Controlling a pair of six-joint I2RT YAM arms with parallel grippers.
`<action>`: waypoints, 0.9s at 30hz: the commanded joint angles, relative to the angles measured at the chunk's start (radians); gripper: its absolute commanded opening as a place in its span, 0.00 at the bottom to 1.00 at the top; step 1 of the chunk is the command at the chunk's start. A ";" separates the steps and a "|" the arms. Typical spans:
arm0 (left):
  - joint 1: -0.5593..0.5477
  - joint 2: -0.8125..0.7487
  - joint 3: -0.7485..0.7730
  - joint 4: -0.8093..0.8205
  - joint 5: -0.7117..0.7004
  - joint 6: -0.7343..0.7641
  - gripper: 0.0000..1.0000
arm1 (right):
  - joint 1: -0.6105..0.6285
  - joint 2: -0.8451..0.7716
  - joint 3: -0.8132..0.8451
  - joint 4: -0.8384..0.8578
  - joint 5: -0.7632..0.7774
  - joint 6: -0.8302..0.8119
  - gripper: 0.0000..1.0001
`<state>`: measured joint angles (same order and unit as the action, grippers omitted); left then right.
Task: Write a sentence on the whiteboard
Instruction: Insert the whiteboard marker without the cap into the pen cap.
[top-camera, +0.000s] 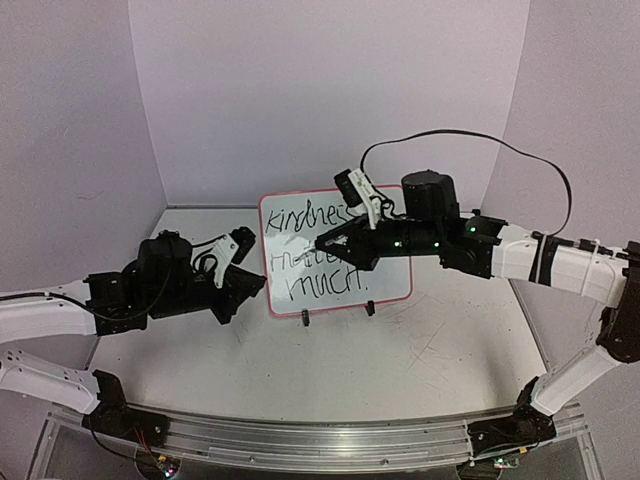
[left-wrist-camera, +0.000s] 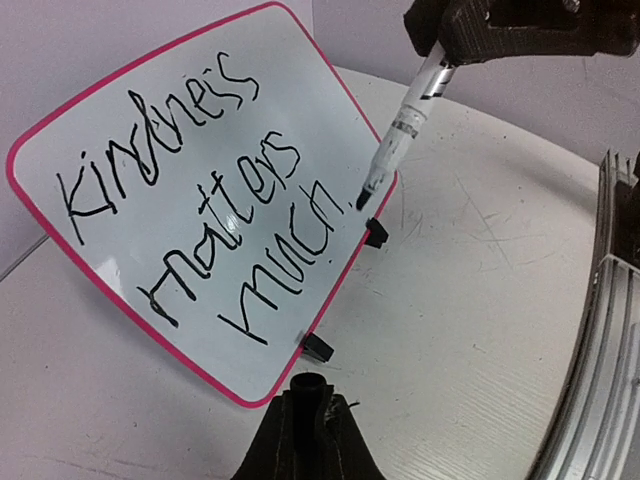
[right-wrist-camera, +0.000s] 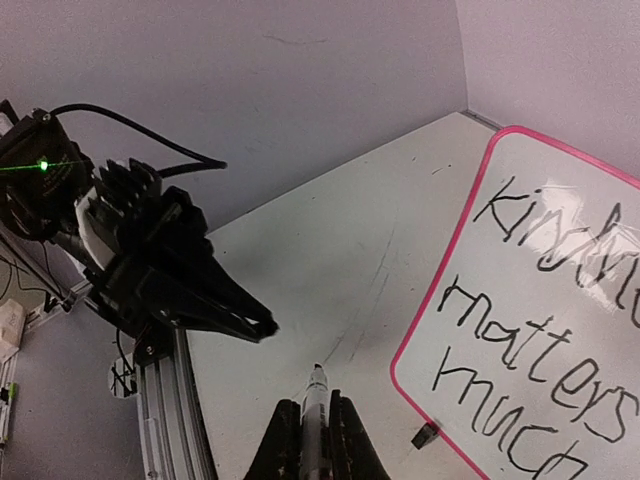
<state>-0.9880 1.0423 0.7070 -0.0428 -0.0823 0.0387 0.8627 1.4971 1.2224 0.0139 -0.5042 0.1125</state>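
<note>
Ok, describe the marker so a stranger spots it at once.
Find the pink-rimmed whiteboard at the back of the table. Just before it, the right hand holds the marker, tip toward the board. It alone is a slim white barrel with a black tip, unlike the bulky black hand gripping it.

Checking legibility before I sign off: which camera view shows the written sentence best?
Left wrist: the sentence is large and all three lines read in full. Top external shows it small, with the right fingers covering the middle line. Right wrist crops it at the frame edges.
</note>
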 joint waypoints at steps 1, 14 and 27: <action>-0.001 0.069 -0.010 0.213 -0.003 0.250 0.00 | 0.042 0.037 0.080 -0.059 0.055 -0.016 0.00; -0.003 0.129 0.016 0.211 0.034 0.340 0.00 | 0.081 0.112 0.115 -0.057 0.065 0.013 0.00; -0.003 0.137 0.023 0.205 0.030 0.358 0.00 | 0.089 0.132 0.130 -0.049 0.044 0.022 0.00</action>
<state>-0.9894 1.1797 0.6933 0.1241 -0.0555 0.3767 0.9432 1.6116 1.3039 -0.0623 -0.4462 0.1239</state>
